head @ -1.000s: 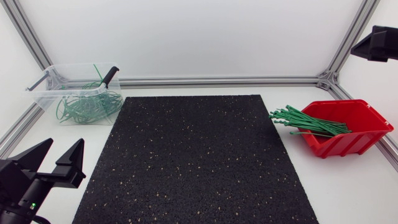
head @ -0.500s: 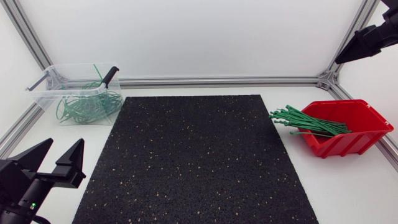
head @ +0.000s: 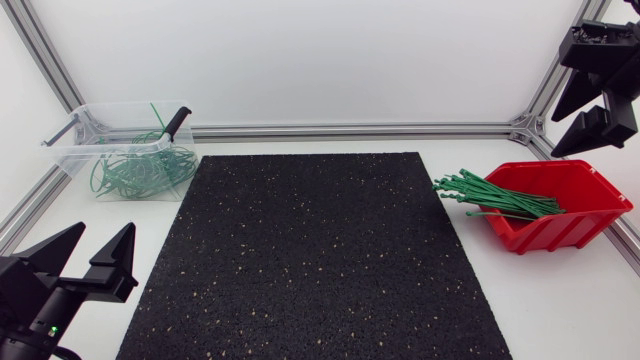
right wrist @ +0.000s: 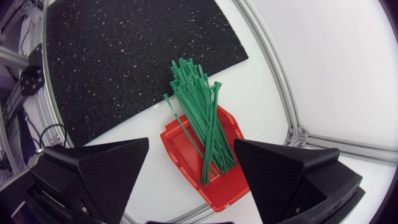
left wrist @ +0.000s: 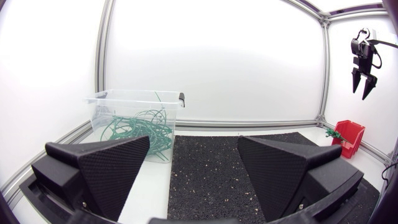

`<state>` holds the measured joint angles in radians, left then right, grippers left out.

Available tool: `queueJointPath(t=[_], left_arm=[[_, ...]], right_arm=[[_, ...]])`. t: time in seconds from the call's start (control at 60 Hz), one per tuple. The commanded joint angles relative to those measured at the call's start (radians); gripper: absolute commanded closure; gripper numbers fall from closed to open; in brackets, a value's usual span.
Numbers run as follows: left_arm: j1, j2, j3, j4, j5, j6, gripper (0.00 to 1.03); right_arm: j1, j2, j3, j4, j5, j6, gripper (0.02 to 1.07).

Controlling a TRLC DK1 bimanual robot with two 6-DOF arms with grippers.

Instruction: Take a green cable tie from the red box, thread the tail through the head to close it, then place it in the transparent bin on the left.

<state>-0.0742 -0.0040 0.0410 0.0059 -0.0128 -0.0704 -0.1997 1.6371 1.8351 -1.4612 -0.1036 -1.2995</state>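
Observation:
The red box [head: 585,205] sits at the table's right, with a bundle of straight green cable ties [head: 495,197] sticking out over its left rim. My right gripper [head: 565,135] hangs open high above the box, fingers pointing down, nothing between them. From the right wrist view the ties [right wrist: 199,112] lie in the red box [right wrist: 180,155] well below the open right gripper [right wrist: 191,171]. The transparent bin [head: 80,150] at the back left holds several closed green ties [head: 140,172]. My left gripper [head: 105,232] stands open and empty near the front left corner.
A black speckled mat [head: 315,255] covers the table's middle between bin and box. A black handle sits on the bin's right rim. Aluminium frame rails [head: 360,130] run along the back and side edges.
My right gripper has come down into view at the upper right and turned its fingers downward above the red box. The left arm has not moved.

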Motion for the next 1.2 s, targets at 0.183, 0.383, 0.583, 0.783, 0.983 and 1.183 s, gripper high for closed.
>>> queueJointPath(t=[0.183, 0.383, 0.583, 0.783, 0.983, 1.183], left_arm=[[0.004, -0.008, -0.039, -0.02, -0.001, 0.014, 0.05], [0.004, -0.008, -0.039, -0.02, -0.001, 0.014, 0.05], [0.001, -0.008, -0.039, -0.021, -0.001, 0.014, 0.05], [0.001, -0.008, -0.038, -0.021, -0.001, 0.014, 0.05], [0.001, -0.008, -0.039, -0.021, -0.001, 0.014, 0.05], [0.001, -0.007, -0.039, -0.021, -0.001, 0.014, 0.05]], right_arm=[[0.04, -0.166, -0.261, 0.151, 0.041, -0.268, 0.07], [0.056, -0.221, -0.379, 0.203, 0.102, -0.33, 0.07], [0.065, -0.212, -0.438, 0.225, 0.12, -0.337, 0.11], [0.082, -0.221, -0.55, 0.337, 0.125, -0.339, 0.18], [0.097, -0.224, -0.665, 0.483, 0.142, -0.34, 0.25], [0.108, -0.187, -0.724, 0.559, 0.148, -0.339, 0.25]])
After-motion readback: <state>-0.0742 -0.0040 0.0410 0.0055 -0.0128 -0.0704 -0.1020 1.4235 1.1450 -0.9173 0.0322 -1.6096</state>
